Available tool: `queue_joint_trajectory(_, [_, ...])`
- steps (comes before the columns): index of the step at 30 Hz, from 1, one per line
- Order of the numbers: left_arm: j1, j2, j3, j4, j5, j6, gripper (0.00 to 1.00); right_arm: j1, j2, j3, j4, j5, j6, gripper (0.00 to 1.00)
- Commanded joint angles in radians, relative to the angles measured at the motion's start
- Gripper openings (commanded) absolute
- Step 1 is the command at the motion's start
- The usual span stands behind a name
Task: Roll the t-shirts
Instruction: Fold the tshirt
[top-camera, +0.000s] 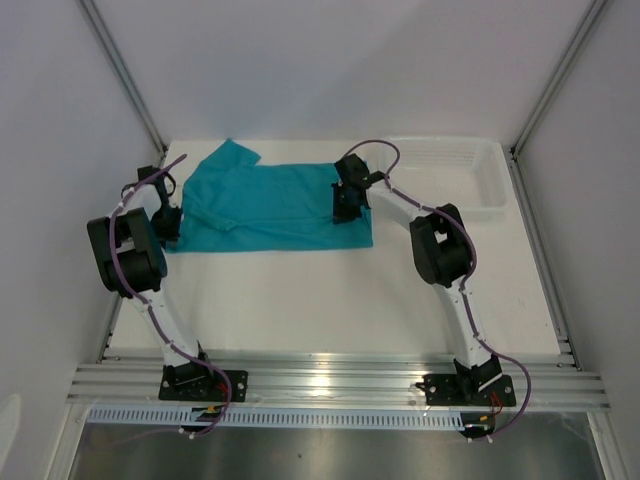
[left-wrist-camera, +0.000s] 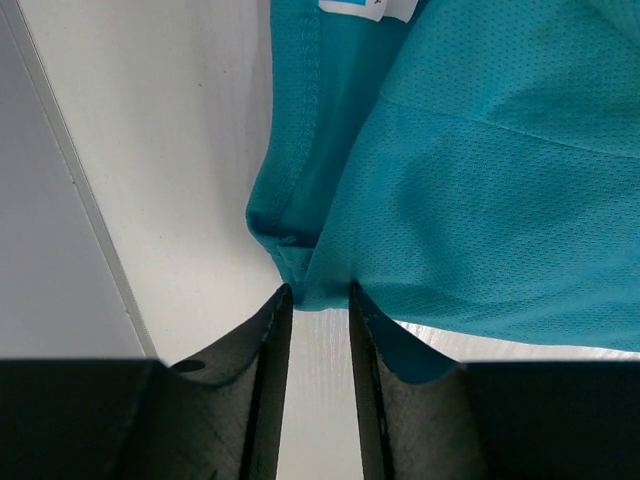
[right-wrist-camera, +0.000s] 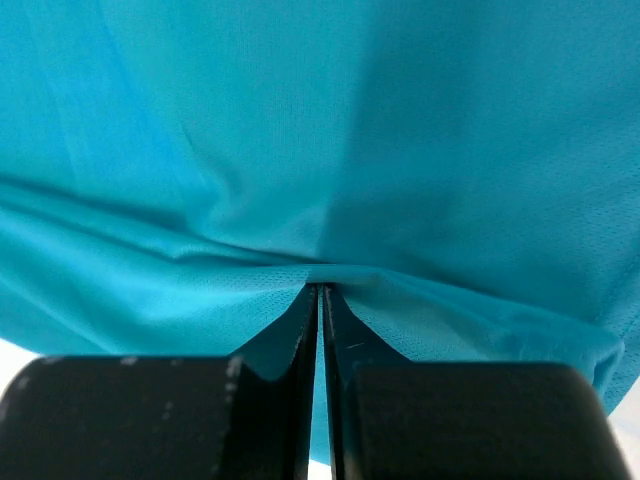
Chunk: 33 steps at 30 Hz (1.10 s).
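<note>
One teal t-shirt (top-camera: 270, 205), neck label (left-wrist-camera: 388, 10) unreadable; right tool (right-wrist-camera: 322, 288) pinching fabric.

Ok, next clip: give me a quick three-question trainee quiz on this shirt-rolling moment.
1. True or false: the right pincer is shut on the teal t-shirt.
2. Where does the white basket stand? A: at the far right corner of the table. B: on the t-shirt. C: between the arm bases.
3. In the left wrist view, what shows in the gap between the fingers of the left pincer?

Key: 1 true. 2 A. 3 the white table.
</note>
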Motion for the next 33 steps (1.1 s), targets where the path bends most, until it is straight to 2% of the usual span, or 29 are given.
queue_joint_trajectory(1, [-0.003,-0.024,0.041,-0.008,0.018,-0.022,0.34,-0.004,0.035,0.105,-0.021,0.026,-0.009,0.08])
queue_joint_trajectory(4, [-0.002,-0.050,0.040,-0.019,0.023,-0.033,0.37,-0.002,0.040,0.157,-0.050,0.030,-0.011,0.08])
queue_joint_trajectory(7, [0.004,-0.086,0.038,-0.030,0.035,-0.044,0.38,0.011,-0.021,0.150,-0.055,0.065,-0.022,0.09])
queue_joint_trajectory(11, [0.019,-0.124,0.044,-0.044,0.044,-0.071,0.40,0.025,-0.138,0.091,-0.081,0.140,-0.014,0.19])
queue_joint_trajectory(15, [0.021,-0.120,0.044,-0.050,0.041,-0.091,0.43,0.024,-0.297,-0.117,-0.084,0.207,0.027,0.32])
queue_joint_trajectory(18, [0.020,-0.097,0.046,-0.054,0.051,-0.116,0.47,0.018,-0.362,-0.269,-0.084,0.218,0.078,0.37])
queue_joint_trajectory(23, [0.018,-0.044,0.064,-0.051,0.044,-0.130,0.52,-0.004,-0.396,-0.412,-0.039,0.217,0.164,0.41])
queue_joint_trajectory(26, [0.010,-0.028,0.063,-0.051,0.038,-0.130,0.52,-0.027,-0.377,-0.429,-0.001,0.201,0.184,0.45])
queue_joint_trajectory(33, [0.009,0.005,0.060,-0.047,0.017,-0.145,0.53,-0.057,-0.321,-0.443,0.060,0.151,0.191,0.48])
